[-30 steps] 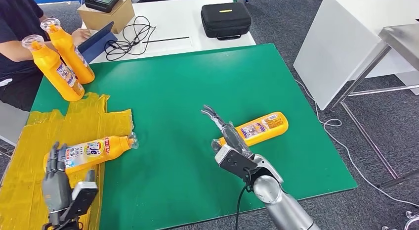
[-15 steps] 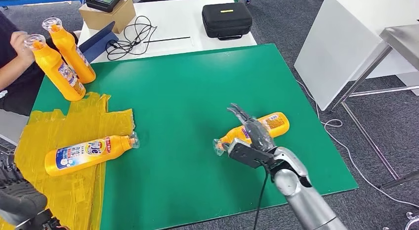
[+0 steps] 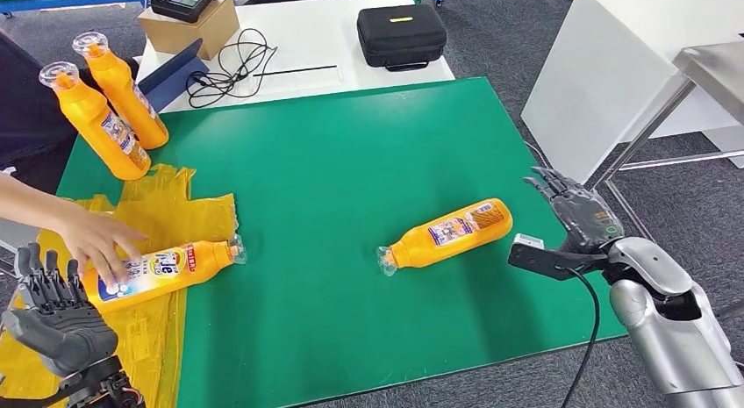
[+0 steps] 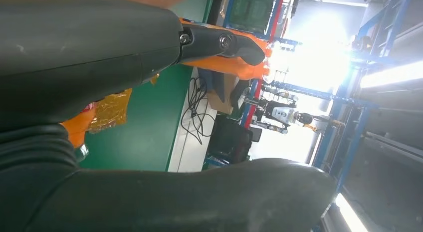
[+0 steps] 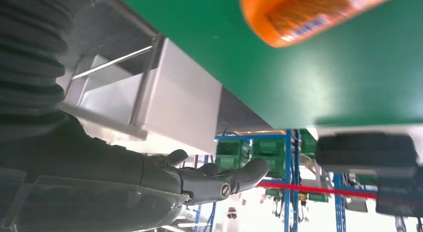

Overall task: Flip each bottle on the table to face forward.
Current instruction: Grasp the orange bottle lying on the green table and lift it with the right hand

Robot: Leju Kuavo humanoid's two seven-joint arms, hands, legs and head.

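Four orange bottles on the green table (image 3: 351, 153). One bottle (image 3: 449, 232) lies on its side mid-table, label up, cap pointing toward the robot's left. The right hand (image 3: 575, 217) hovers off the table's right edge, well apart from that bottle — fingers spread, holding nothing. A second lying bottle (image 3: 162, 269) rests on the yellow plastic sheet (image 3: 149, 206) at the left, with a person's hand (image 3: 92, 241) resting on it. The left hand (image 3: 54, 311) is held high near the table's left corner, fingers apart, empty. Two upright bottles (image 3: 105, 105) stand side by side at the far left — caps up.
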